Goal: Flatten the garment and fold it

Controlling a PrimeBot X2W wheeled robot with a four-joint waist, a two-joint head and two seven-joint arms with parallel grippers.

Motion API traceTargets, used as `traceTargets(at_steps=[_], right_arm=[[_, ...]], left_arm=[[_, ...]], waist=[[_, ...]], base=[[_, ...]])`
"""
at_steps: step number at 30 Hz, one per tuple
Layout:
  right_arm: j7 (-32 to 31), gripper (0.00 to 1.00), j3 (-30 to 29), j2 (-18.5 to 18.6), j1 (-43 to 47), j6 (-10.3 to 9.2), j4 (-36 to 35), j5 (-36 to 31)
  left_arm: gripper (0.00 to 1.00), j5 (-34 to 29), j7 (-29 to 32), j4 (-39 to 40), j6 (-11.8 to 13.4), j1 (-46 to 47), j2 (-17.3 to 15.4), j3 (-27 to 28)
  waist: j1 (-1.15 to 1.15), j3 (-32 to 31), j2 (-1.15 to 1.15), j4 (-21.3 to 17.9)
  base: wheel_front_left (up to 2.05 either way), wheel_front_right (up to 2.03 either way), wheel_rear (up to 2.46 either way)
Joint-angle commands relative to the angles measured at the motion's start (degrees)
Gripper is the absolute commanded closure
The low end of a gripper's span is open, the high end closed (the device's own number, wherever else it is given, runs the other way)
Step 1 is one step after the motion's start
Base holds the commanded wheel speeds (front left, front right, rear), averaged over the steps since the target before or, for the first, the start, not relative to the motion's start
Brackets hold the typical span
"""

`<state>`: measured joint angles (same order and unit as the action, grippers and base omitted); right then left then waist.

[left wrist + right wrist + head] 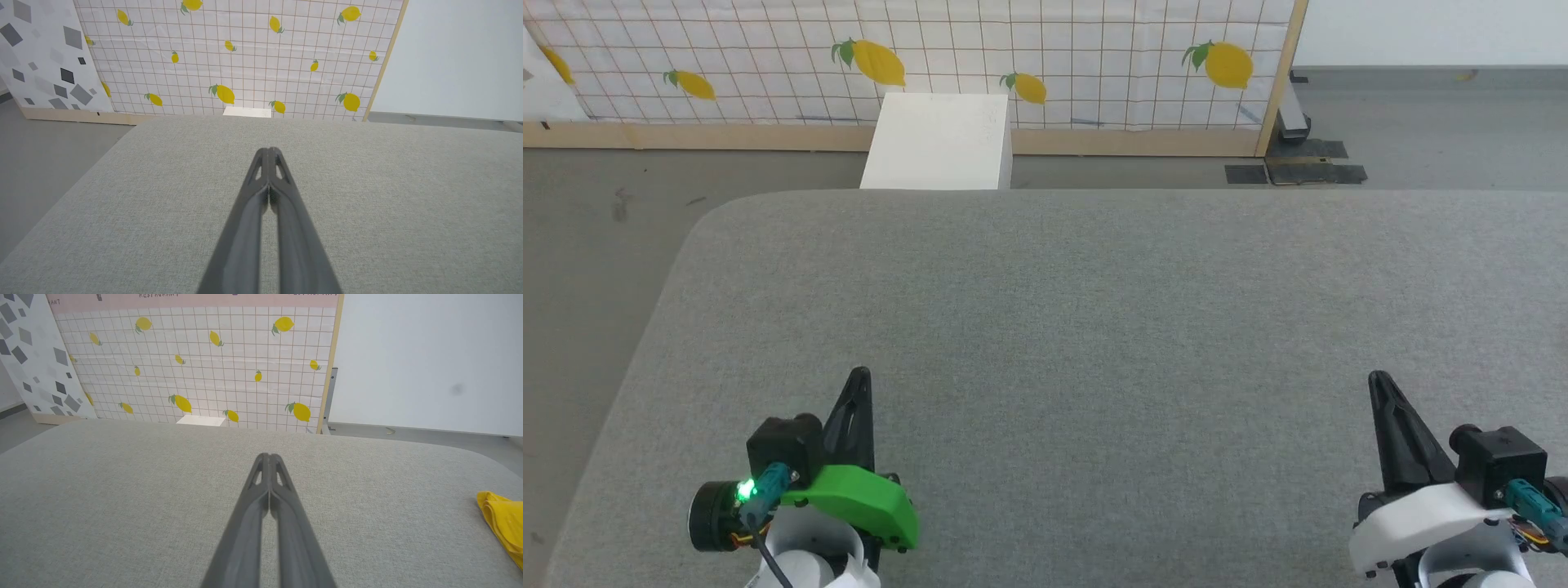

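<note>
Garment (503, 522) lies bunched on the grey surface (122, 490), well to the right of the right end effector (268, 457); flattening looks not yet begun; the next move calls for reaching rightward to take an edge; this and the left end effector (268, 151) are pressed closed, holding nothing.

Head looks down, wrists low, all sharing the table (1094, 286)

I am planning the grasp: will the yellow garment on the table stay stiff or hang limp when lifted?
Probably limp: the garment lies in soft folds on the table. Likely light, since the layers look thin. Pushed, it may bunch rather than slide.
</note>
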<state>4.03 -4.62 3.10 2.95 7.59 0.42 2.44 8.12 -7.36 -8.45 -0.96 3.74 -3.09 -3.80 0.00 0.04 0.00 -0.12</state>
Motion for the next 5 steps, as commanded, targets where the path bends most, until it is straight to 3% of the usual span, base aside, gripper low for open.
traceTargets(at_steps=[1,5], right_arm=[[-0.28,1.0,0.3,-0.11,-0.95,-0.05,-0.18,-0.65],[-0.52,1.0,0.58,-0.12,-1.08,-0.05,-0.2,-0.77]], left_arm=[[1.0,-0.82,0.3,0.58,0.26,-1.03,0.11,0.33],[1.0,-1.3,0.76,1.1,0.31,-1.21,0.12,0.55]], waist=[[0.0,0.0,0.0,0.0],[0.0,0.0,0.0,0.01]], base=[[0.0,0.0,0.0],[0.0,0.0,0.0]])
